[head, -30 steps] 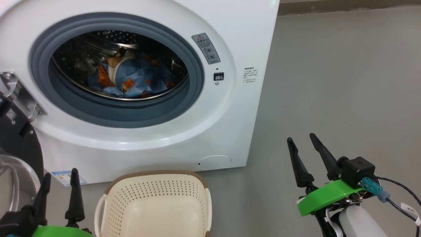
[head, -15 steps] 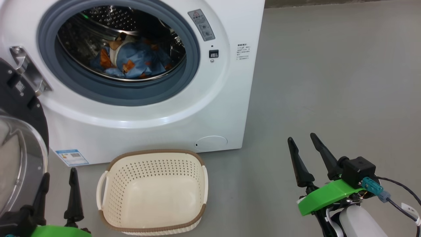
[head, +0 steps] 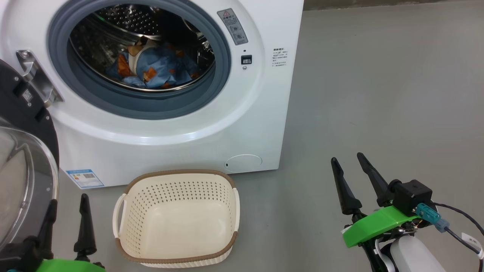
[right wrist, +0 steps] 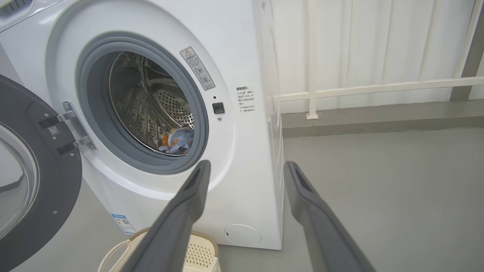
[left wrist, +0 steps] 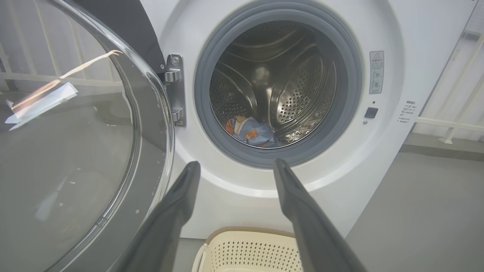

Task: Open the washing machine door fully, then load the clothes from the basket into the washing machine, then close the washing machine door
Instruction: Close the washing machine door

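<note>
Currently, the clothes (head: 151, 68), a blue bundle printed orange and white, are lodged in the drum (head: 124, 19) of the washing machine (head: 181, 132), well beyond the spread, empty jaws of left gripper (head: 68, 199) and right gripper (head: 346, 158).

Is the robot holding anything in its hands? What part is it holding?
Nothing. The left gripper and the right gripper are both open and empty. The clothes lie inside the washing machine.

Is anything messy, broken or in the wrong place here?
No, nothing looks wrong. The clothes lie inside the washing machine, none dropped on the floor. The basket stands upright and empty before it, and the washing machine door hangs open, unbroken.
</note>
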{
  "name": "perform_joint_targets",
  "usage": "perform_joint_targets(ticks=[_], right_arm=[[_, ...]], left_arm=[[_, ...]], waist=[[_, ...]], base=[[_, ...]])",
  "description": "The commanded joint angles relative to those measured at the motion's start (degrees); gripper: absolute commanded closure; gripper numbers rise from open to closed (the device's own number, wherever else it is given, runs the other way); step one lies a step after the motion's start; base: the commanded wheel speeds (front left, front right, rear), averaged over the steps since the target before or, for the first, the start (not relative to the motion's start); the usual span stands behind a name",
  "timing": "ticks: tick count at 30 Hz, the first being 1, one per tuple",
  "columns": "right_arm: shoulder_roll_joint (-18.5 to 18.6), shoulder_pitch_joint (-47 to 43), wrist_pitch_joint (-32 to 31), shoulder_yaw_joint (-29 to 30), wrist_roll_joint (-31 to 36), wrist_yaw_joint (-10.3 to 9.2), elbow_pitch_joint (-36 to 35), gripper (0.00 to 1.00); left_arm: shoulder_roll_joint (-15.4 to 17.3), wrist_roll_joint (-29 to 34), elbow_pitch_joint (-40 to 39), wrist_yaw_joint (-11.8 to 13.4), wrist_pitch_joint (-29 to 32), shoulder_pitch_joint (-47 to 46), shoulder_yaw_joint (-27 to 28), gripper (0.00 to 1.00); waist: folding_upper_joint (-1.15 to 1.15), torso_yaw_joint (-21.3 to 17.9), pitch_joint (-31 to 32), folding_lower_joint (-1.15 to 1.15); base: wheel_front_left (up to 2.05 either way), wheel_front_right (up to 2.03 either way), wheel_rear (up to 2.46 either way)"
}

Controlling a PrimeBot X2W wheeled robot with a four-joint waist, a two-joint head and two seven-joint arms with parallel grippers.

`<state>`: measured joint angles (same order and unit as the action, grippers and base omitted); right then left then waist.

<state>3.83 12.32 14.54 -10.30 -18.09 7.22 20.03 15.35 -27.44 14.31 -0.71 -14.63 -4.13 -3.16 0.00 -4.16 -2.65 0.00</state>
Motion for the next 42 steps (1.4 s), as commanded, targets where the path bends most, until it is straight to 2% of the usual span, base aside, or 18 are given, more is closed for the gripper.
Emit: perform_joint_targets(ticks=[1, 30, 42], right_arm=[[0.1, 0.1, 0.5, -0.8, 0.1, 0.26, -1.2, 0.0], [0.3, -0.2, 0.5, -1.0, -0.2, 0.26, -0.8, 0.0], [0.4, -0.3, 0.5, -1.1, -0.6, 0.26, -0.3, 0.0]], left_arm=[[1.4, 0.9, -0.9, -0.1, -0.4, -1.0, 2.4, 0.0], [0.9, 1.6, -0.2, -0.2, -0.4, -1.1, 2.5, 0.0], [0.6, 2.9, 0.0, 1.3, -0.4, -0.8, 2.2, 0.0]], waist=[[0.0, 0.0, 0.0, 0.0], [0.0, 0.7, 0.8, 0.0], [0.0, 4.7, 1.5, 0.0]], base=[[0.0, 0.0, 0.0], [0.0, 0.0, 0.0], [0.0, 0.0, 0.0]])
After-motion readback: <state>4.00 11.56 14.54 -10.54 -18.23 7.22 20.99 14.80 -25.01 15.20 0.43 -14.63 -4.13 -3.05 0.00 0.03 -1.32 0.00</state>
